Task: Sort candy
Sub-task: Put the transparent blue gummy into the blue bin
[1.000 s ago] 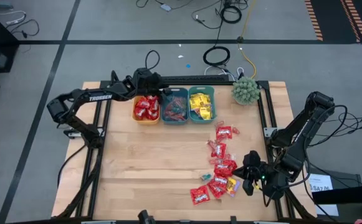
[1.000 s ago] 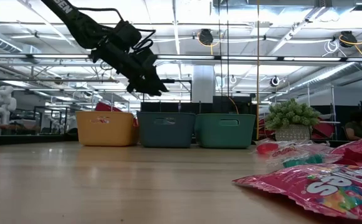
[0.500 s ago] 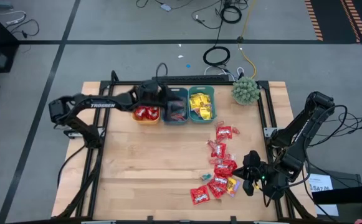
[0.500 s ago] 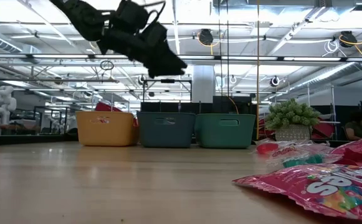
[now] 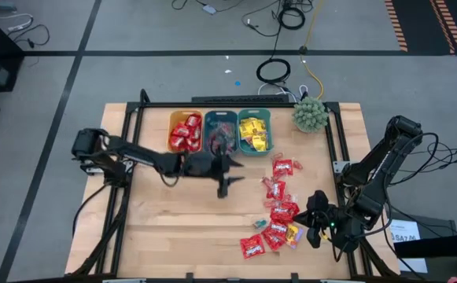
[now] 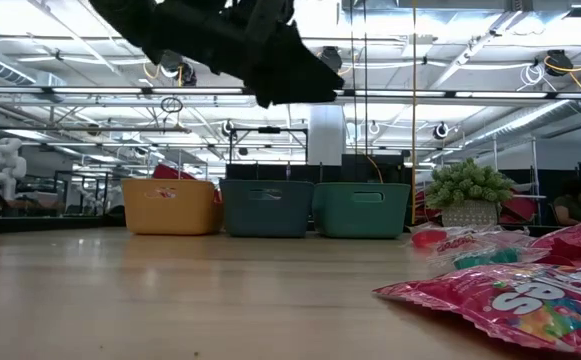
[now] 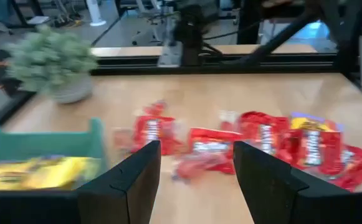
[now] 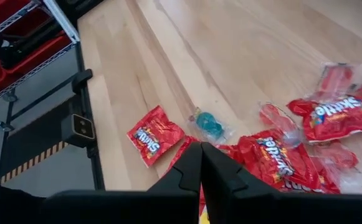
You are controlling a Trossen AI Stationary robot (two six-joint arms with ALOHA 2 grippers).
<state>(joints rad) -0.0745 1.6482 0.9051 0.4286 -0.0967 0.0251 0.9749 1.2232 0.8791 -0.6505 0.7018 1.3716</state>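
The candy lies loose on the table's right half: red packets (image 5: 279,212) in a strip running toward the near edge, with a yellow piece among them. A red packet (image 8: 156,134), a small blue wrapped piece (image 8: 209,124) and a clear one (image 8: 279,118) show in the right wrist view. My left gripper (image 5: 232,174) hangs open and empty above the table's middle, left of the candy, pointing at the red packets (image 7: 205,149). My right gripper (image 5: 316,228) is shut and hovers over the near end of the pile, its fingertips (image 8: 200,149) holding nothing.
Three bins stand in a row at the far edge: orange (image 5: 185,134) with red packets, dark teal (image 5: 221,134), green (image 5: 254,132) with yellow packets. A green spiky plant (image 5: 311,114) stands at the far right corner. Bare wood lies on the near left.
My left gripper has swung from above the bins at the far edge toward the near edge and the table's middle, turning to face the candy pile. It has stayed open and empty.
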